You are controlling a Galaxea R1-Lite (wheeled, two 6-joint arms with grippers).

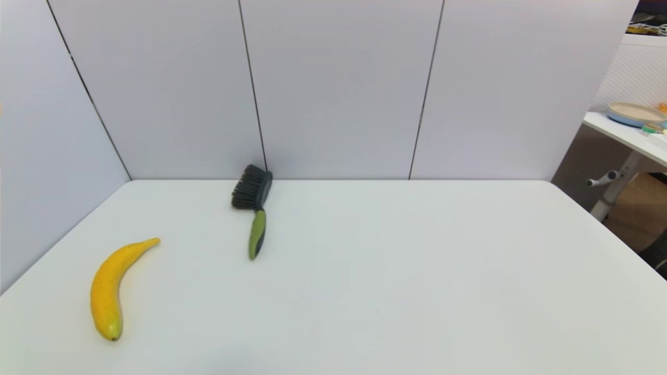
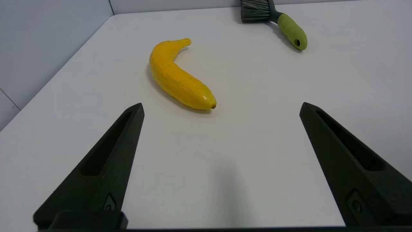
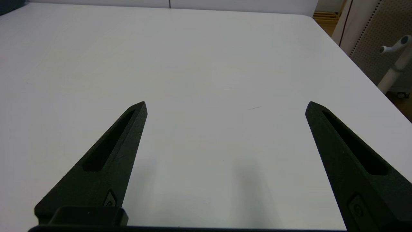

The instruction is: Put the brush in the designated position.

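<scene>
i see the brush (image 1: 254,211) lying by the table's (image 1: 417,271) far edge; left gripper (image 2: 221,108) and right gripper (image 3: 226,104) spread wide, both empty.

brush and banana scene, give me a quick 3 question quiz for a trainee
1. True or false: the brush lies with its bristles toward the back wall.
2. Which thing lies nearer the left gripper? A) the brush B) the banana
3. Fill in: both the left gripper and the right gripper are ____ and hold nothing.

Key: 1 true; 2 B; 3 open
</scene>
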